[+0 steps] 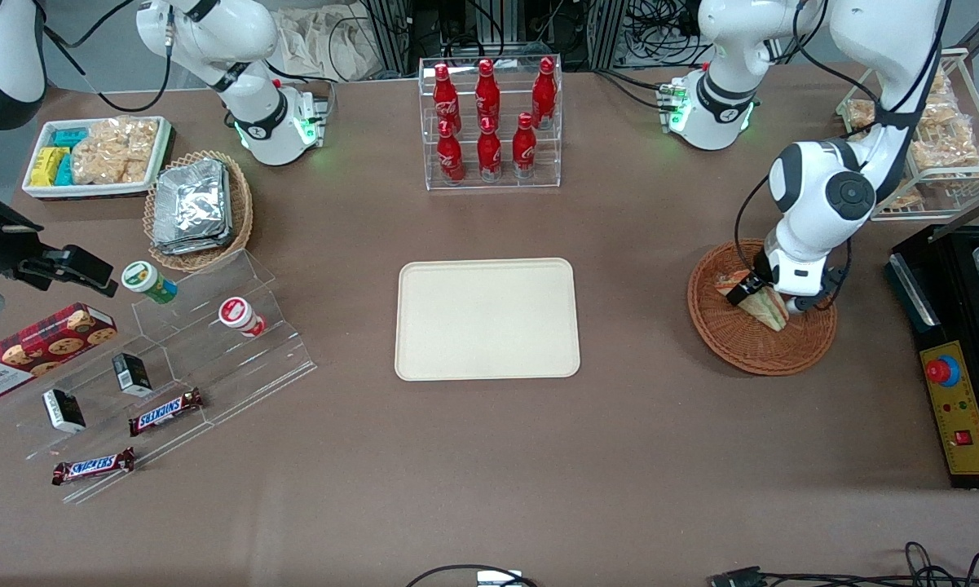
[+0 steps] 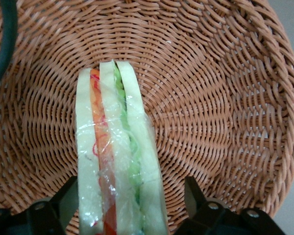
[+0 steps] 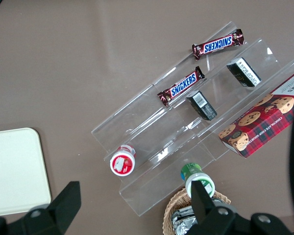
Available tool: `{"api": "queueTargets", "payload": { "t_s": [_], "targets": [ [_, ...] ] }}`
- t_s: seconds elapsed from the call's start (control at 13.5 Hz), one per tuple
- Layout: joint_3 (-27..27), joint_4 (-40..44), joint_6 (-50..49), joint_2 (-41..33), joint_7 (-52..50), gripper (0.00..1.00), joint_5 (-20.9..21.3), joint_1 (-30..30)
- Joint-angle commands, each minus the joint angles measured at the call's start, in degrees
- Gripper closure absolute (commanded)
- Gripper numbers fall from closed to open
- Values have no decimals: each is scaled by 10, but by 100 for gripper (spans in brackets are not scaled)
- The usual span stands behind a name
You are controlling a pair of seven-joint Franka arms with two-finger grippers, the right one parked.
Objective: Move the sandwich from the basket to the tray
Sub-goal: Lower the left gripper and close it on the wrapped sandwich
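The gripper (image 1: 765,300) is down inside the basket (image 1: 734,342), at the working arm's end of the table. Its fingers (image 2: 68,200) stand wide apart, one on each side of the sandwich (image 2: 115,156). In the wrist view one finger lies just against the wrap on one outer bread face, while the other finger stands clear of the opposite face with bare wicker showing in the gap. The jaws are not closed on the sandwich.

The sandwich stands on edge on the basket floor between the fingers. It is a wedge of three pale bread slices, with an orange and red layer between one pair and a green layer between the other. Clear film covers it, wrinkled and shiny, and bulges loose near the fingers. The wedge runs from the fingers toward the middle of the basket. In the front view its pale, layered tip (image 1: 765,308) shows just below the wrist, pointing toward the camera.

The basket is round, shallow, brown wicker, and its rim curves around the gripper.

The tray (image 1: 487,319), flat and cream with rounded corners, lies well apart from the gripper, toward the middle of the table.
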Motion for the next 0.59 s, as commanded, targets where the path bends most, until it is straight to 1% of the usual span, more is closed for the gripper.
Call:
{"api": "queueTargets", "payload": {
  "t_s": [0.0, 0.07, 0.15, 0.22, 0.52],
  "targets": [
    [2, -5, 14, 1, -8, 71, 25, 3],
    [2, -5, 13, -3, -7, 87, 25, 3],
    [2, -5, 9, -9, -5, 96, 25, 3],
    [2, -3, 0, -21, -5, 99, 25, 3],
    [-3, 36, -133, -91, 0, 99, 40, -4]
  ]
}}
